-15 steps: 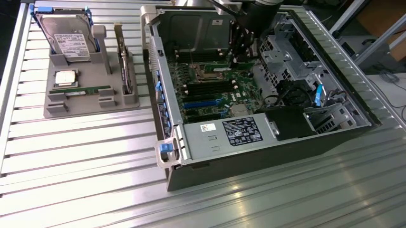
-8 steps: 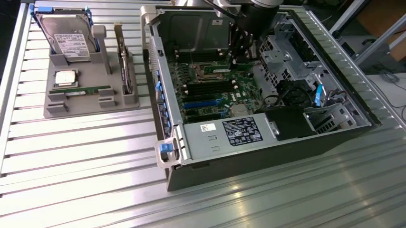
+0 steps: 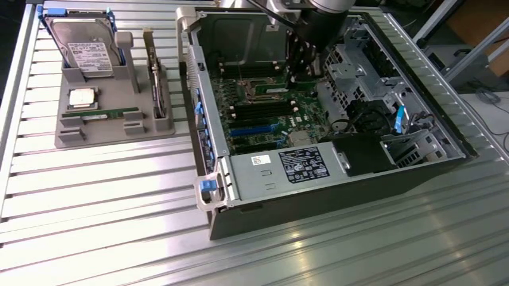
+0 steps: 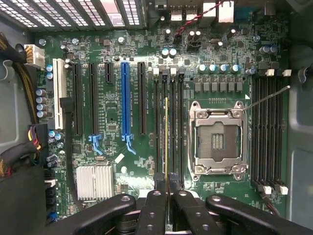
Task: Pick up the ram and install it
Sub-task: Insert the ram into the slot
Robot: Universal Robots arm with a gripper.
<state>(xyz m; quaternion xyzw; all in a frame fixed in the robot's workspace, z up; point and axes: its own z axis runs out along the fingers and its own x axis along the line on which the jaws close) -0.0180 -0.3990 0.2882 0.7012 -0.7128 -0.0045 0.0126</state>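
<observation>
Reaching down from the top of the exterior view, the arm (image 3: 322,21) stood nearly upright inside the open computer case (image 3: 318,196), its wrist low over the green motherboard (image 3: 266,113).

At the exterior view's left, a grey holder (image 3: 104,128) sat on the ribbed metal counter (image 3: 95,202). It carried a hard drive (image 3: 83,44) standing at the back, a square silver processor (image 3: 82,97) in front of it, and a green memory stick (image 3: 107,113) lying on edge across its front part. Just to the right stood the case, with a grey power supply (image 3: 290,167) at its near end.

In the wrist view, the jaws (image 4: 166,196) were closed narrowly on the ram (image 4: 166,137), seen edge-on as a thin yellowish line. The stick ran lengthwise in line with the long black memory slots (image 4: 173,127), over one in the middle of that group; whether it was seated or just above, I cannot tell. To the left of those slots lay a blue slot (image 4: 125,103) and a white one (image 4: 58,93). To their right sat the empty processor socket (image 4: 217,139) in its metal frame, and beyond it more black slots (image 4: 266,132).
</observation>
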